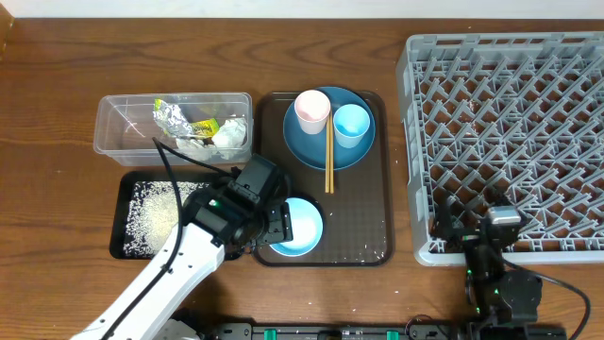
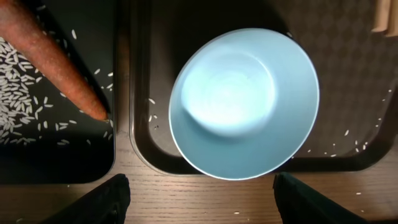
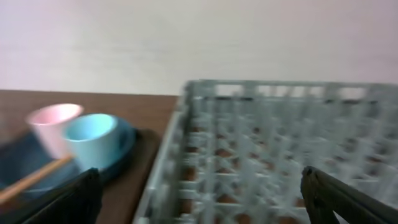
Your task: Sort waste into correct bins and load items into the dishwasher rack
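Note:
The pale-blue bowl (image 2: 244,102) sits empty at the front-left of the brown serving tray (image 1: 363,241). My left gripper (image 2: 202,202) hangs open above its left side, holding nothing. An orange carrot (image 2: 56,59) lies among rice grains (image 2: 18,93) in the black tray (image 1: 127,247). The clear tub (image 1: 118,123) holds foil (image 1: 172,115), a wrapper (image 1: 206,127) and tissue (image 1: 229,137). The dark-blue plate (image 1: 307,146) carries the pink cup (image 1: 311,110), light-blue cup (image 1: 351,124) and chopsticks (image 1: 328,156). My right gripper (image 3: 205,202) is open and empty at the grey rack's (image 1: 510,132) front-left corner.
A few loose rice grains (image 2: 351,146) are scattered on the brown tray beside the bowl. The black tray and the brown tray lie side by side with a narrow gap. The rack fills the table's right side.

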Action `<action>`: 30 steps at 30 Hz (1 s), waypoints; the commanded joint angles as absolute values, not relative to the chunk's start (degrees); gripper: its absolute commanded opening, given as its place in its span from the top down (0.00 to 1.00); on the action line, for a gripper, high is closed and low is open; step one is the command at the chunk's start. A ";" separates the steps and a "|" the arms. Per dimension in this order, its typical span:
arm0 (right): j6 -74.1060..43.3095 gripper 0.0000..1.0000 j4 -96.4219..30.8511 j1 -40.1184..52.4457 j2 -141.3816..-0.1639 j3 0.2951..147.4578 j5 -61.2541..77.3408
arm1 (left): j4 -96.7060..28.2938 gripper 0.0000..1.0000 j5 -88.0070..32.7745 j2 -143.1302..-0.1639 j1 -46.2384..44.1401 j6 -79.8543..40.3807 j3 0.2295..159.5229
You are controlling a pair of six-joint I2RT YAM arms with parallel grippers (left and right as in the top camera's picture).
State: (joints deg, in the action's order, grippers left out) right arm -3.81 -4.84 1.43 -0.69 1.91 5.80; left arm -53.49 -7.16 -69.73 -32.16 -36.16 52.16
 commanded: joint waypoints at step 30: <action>-10.90 0.43 -64.49 3.70 -52.42 73.32 39.42 | -66.43 0.08 -6.83 -56.47 9.69 -35.22 62.48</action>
